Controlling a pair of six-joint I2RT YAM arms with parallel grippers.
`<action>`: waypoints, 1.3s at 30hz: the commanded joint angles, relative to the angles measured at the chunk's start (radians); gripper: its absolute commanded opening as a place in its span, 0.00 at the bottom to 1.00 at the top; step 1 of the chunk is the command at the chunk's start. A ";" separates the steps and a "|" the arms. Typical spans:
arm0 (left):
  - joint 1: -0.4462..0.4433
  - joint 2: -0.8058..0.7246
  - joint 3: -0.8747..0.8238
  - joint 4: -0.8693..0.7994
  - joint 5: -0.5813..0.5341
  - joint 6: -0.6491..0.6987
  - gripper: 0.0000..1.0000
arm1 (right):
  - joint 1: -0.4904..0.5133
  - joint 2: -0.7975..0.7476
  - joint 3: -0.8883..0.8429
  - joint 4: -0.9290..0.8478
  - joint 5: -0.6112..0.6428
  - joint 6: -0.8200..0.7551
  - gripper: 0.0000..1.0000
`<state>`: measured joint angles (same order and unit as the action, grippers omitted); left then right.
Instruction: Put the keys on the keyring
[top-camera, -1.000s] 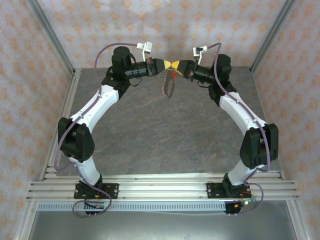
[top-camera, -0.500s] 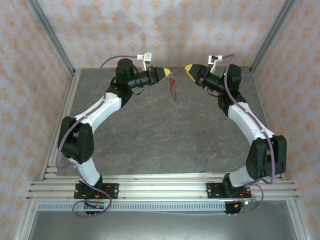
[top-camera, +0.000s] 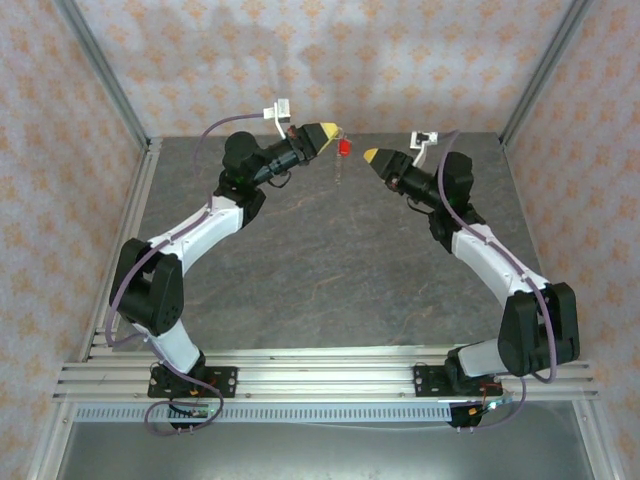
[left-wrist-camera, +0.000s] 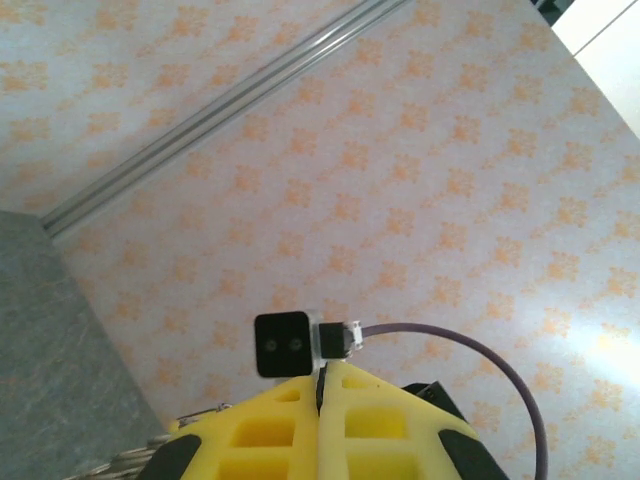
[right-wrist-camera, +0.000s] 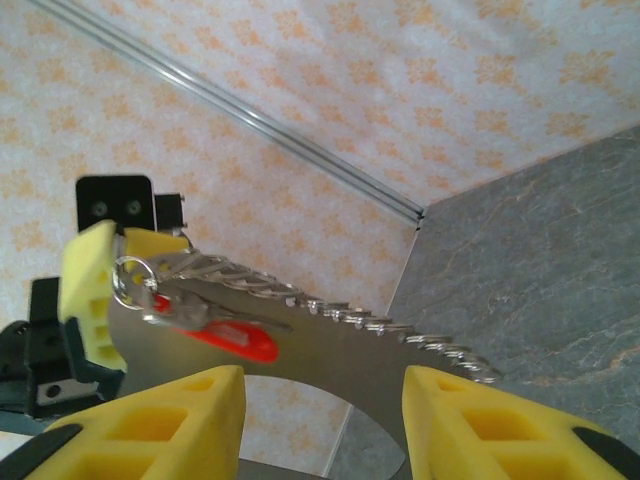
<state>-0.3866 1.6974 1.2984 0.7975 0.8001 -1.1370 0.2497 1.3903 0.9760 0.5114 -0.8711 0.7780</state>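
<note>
My left gripper (top-camera: 332, 130) is raised at the back of the table, shut on the top of the keyring (top-camera: 339, 172), a thin beaded chain hanging below it. The red-headed key (top-camera: 344, 148) dangles from the chain just beside the fingertips. In the right wrist view the chain (right-wrist-camera: 350, 315) stretches across, with the key (right-wrist-camera: 235, 338) hanging from a small ring next to the left gripper's yellow fingers (right-wrist-camera: 88, 290). My right gripper (top-camera: 369, 154) stands a short way to the right, open, with nothing between its yellow fingers (right-wrist-camera: 175, 425). The left wrist view has its pads (left-wrist-camera: 290, 430) pressed together.
The grey stone-patterned table (top-camera: 330, 270) lies bare below both arms. Patterned walls with aluminium corner posts (top-camera: 105, 75) close in the back and sides. An aluminium rail (top-camera: 320, 375) carries the arm bases at the near edge.
The right gripper has opened, let go and drawn back to the right. The left gripper has stayed nearly in place, keeping the chain with the red key on it.
</note>
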 joint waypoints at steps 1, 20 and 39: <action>-0.019 -0.025 0.001 0.117 -0.042 -0.047 0.00 | 0.023 -0.028 0.034 0.031 0.022 -0.065 0.45; -0.044 -0.001 0.001 0.126 -0.095 -0.079 0.00 | 0.072 -0.146 0.085 -0.222 0.097 -0.308 0.46; -0.051 -0.005 0.007 0.108 -0.105 -0.082 0.00 | 0.125 -0.057 0.232 -0.260 0.101 -0.344 0.46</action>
<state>-0.4259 1.6974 1.2984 0.8574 0.7155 -1.2076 0.3687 1.3216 1.1671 0.2420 -0.7734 0.4599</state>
